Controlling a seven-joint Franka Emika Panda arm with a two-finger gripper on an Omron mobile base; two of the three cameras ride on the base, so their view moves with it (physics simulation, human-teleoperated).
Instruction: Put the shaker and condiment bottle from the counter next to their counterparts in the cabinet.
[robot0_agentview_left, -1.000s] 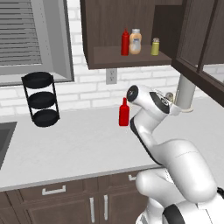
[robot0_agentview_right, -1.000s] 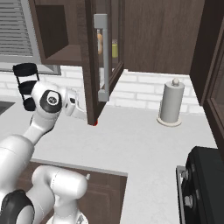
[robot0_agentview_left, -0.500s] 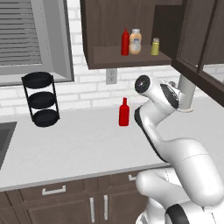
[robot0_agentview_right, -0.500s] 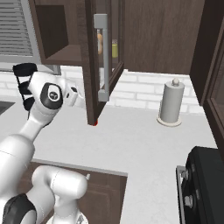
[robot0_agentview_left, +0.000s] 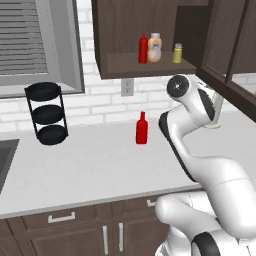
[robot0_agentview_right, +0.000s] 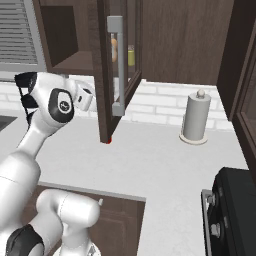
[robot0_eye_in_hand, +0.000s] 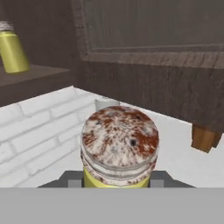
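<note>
Shaker lifted beneath the cabinet

The end effector (robot0_eye_in_hand: 117, 183) pinches the shaker (robot0_eye_in_hand: 119, 146), raised off the tabletop (robot0_agentview_left: 90, 165) below the open cabinet (robot0_agentview_left: 145, 65). The condiment bottle (robot0_agentview_left: 142, 128) stands upright on the tabletop; the counterparts (robot0_agentview_left: 155, 47) sit on the shelf

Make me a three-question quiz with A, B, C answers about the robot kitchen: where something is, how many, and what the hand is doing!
1. Where does the short red bottle stand?
A. On the counter
B. In the sink
C. On the stove

2. How many things stand on the cabinet shelf?
A. One
B. Three
C. Six

3. What is the gripper doing?
A. Hanging open
B. Holding a shaker
C. Gripping the paper towel roll

Answers: 1 A, it stands on the pale countertop. 2 B, a red bottle, a tan bottle and a yellow-green shaker. 3 B, the hand view shows the shaker between the fingers.
</note>
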